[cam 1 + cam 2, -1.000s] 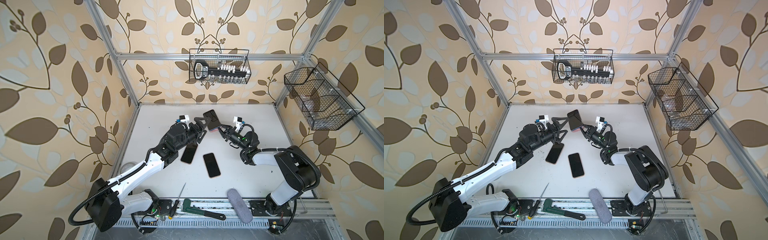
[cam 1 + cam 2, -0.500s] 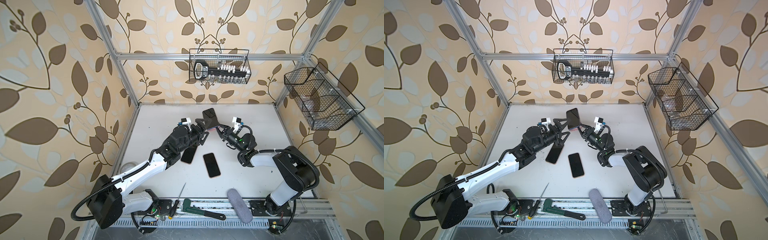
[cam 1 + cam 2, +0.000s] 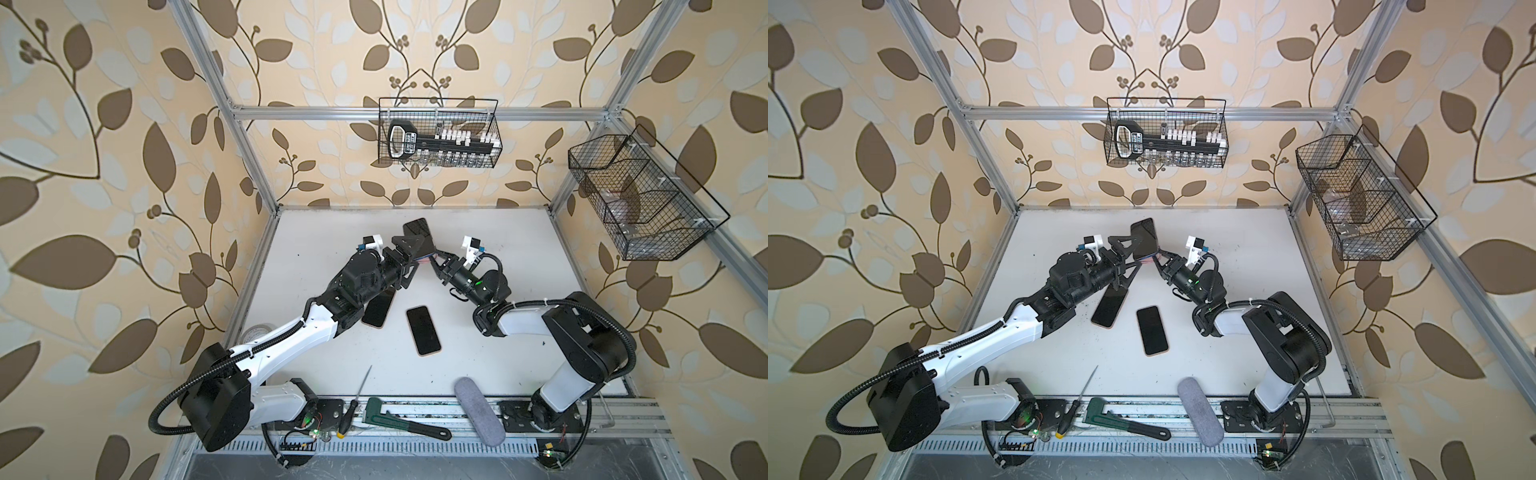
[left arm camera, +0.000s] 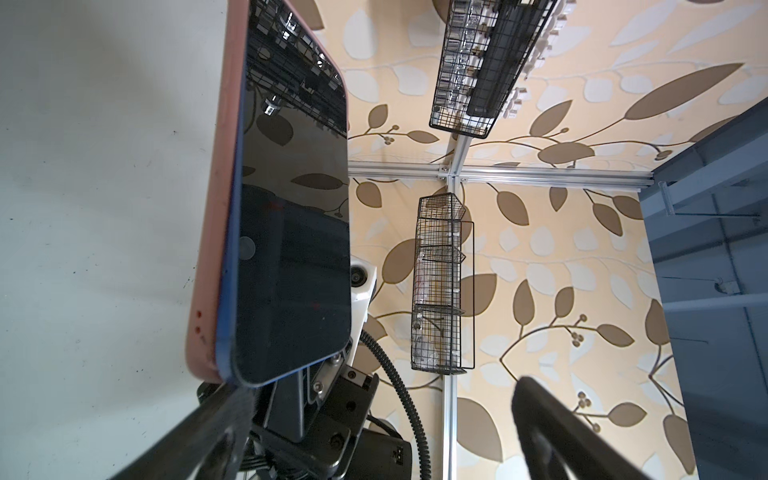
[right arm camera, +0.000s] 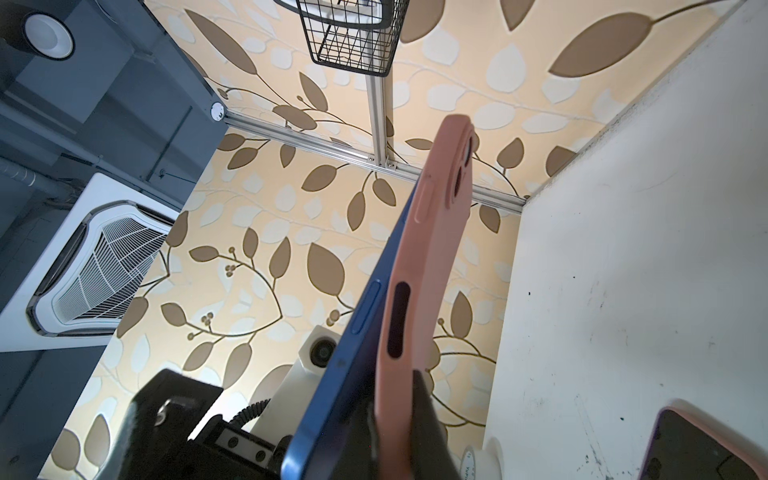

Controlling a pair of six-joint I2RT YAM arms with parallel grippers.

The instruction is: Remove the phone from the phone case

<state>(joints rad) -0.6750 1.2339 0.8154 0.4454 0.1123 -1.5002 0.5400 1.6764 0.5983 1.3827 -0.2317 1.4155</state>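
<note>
One raised phone (image 3: pixel 417 232) and two flat phones (image 3: pixel 379 308), (image 3: pixel 423 330) made three in all. There were two robot arms (image 3: pixel 291 336), (image 3: pixel 523 324), two wire baskets (image 3: pixel 438 133), (image 3: pixel 640 199), and one each of screwdriver (image 3: pixel 348 415), pipe wrench (image 3: pixel 399 422), grey oblong pouch (image 3: pixel 478 411) and tape roll (image 3: pixel 254 332).

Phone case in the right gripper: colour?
The phone case is salmon pink, clearest in the right wrist view.
</note>
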